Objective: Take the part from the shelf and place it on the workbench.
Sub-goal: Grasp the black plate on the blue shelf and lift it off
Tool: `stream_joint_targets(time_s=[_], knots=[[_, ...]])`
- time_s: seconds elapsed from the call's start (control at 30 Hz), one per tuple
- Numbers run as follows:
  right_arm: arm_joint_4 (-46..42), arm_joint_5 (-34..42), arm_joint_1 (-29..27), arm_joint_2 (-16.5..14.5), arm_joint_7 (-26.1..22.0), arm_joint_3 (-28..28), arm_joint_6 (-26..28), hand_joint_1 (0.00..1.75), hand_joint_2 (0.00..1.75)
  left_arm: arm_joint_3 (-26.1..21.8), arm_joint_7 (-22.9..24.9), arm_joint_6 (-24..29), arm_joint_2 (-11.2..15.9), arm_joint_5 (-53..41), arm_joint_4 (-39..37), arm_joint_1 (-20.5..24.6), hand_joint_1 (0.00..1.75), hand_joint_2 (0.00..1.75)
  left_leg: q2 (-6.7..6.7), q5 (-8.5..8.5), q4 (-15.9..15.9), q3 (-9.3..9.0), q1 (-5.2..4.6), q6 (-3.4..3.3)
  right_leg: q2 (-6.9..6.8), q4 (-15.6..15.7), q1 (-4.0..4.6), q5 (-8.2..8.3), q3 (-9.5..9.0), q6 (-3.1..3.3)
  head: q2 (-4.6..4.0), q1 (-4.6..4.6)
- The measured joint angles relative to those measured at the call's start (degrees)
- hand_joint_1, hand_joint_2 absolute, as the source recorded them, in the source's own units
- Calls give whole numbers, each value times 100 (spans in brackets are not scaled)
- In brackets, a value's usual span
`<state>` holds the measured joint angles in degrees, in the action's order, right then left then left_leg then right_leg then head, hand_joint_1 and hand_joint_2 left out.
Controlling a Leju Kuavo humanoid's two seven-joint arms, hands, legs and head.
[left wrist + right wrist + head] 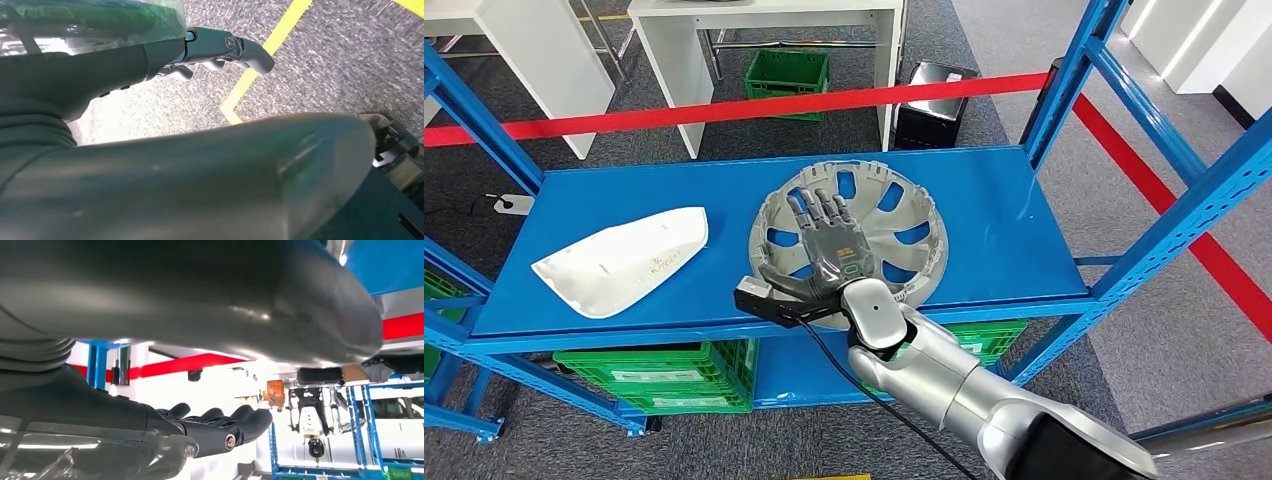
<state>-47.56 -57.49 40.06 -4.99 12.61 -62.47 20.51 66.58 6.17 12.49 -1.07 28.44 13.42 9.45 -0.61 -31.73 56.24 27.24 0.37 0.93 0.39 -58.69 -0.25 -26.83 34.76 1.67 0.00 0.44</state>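
Flat, fingers spread — right robot hand [829,243] over wheel cover [902,215].

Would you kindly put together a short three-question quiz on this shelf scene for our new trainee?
1. True or false: the right hand lies over the grey wheel cover with its fingers spread.
2. Which part lies to the left of the wheel cover in the head view? A) a white curved panel B) a black tyre C) a yellow box
3. Fill in: both parts rest on the ____ shelf.

Key:
1. True.
2. A, the white curved panel.
3. Blue.
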Motion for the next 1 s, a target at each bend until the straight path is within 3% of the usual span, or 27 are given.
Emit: stream_joint_targets(time_s=[0.3, 1.0], knots=[[187, 565, -128, -14, -220, 55, 287, 0, 0, 0, 19, 3, 23, -5, 0, -30, 0, 0, 0, 0, 0, 0, 0, 0, 0, 0, 0, 0, -1, 0, 0, 0], [861, 1274, -383, -194, -603, 200, 288, 0, 0, 0, 22, 8, 30, -103, 0, -28, 0, 0, 0, 0, 0, -1, 0, 0, 0, 0, 0, 0, -1, 0, 0, -1]])
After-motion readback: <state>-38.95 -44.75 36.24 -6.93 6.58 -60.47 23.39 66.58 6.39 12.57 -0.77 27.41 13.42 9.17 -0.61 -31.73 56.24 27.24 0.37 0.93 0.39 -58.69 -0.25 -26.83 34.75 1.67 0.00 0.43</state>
